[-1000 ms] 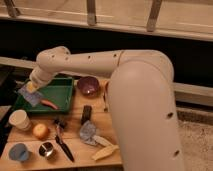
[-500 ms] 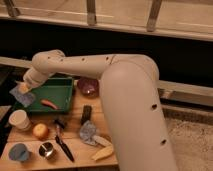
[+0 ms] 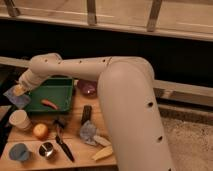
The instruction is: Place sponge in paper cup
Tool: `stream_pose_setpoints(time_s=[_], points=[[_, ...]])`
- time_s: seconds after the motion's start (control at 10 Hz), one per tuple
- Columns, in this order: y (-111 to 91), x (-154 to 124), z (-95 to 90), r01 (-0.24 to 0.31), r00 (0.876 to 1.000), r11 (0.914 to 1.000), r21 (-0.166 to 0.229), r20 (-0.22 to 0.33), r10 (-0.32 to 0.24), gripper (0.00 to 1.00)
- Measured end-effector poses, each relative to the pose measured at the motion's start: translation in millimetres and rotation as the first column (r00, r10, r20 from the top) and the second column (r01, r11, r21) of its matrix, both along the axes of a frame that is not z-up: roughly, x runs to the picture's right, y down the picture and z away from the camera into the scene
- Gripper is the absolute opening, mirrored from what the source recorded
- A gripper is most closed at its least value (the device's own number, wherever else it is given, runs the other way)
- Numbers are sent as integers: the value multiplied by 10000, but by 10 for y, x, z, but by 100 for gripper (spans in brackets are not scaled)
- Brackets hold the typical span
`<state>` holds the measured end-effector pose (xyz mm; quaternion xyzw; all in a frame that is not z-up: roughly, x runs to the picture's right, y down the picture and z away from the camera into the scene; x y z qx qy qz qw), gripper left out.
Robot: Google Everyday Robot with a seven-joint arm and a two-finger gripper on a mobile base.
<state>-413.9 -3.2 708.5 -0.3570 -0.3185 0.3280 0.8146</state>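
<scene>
Jaws pinch sponge (image 3: 16, 98) beyond left edge of green tray (image 3: 57, 91), near paper cup (image 3: 20, 120).

Your arm (image 3: 125, 100) has a cream shell that looks like smooth, matt plastic. At far left its tool (image 3: 20, 91) pinches the soft, matt light-blue sponge (image 3: 17, 98), just beside the green plastic tray (image 3: 55, 89). On the matt wooden table (image 3: 80, 152) are a plain paper cup (image 3: 20, 120), a small shiny metal cup (image 3: 46, 149) and a crumpled grey-blue cloth rag (image 3: 89, 132).

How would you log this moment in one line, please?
gripper: shut on sponge | position: left of green tray | paper cup: sponge not in yet
</scene>
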Motion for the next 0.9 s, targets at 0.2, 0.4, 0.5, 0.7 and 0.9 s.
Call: stream_pose_setpoints(time_s=[0.2, 0.4, 0.5, 0.7, 0.9], points=[[89, -177, -6, -91, 9989, 10000, 35, 458, 89, 0], [187, -309, 13, -60, 9972, 10000, -65, 749, 65, 0], [234, -349, 48, -63, 9962, 9998, -166, 870, 77, 0], [307, -441, 86, -19, 9942, 9995, -300, 1075, 51, 0], [377, -492, 164, 4, 9929, 9989, -473, 1189, 52, 0]])
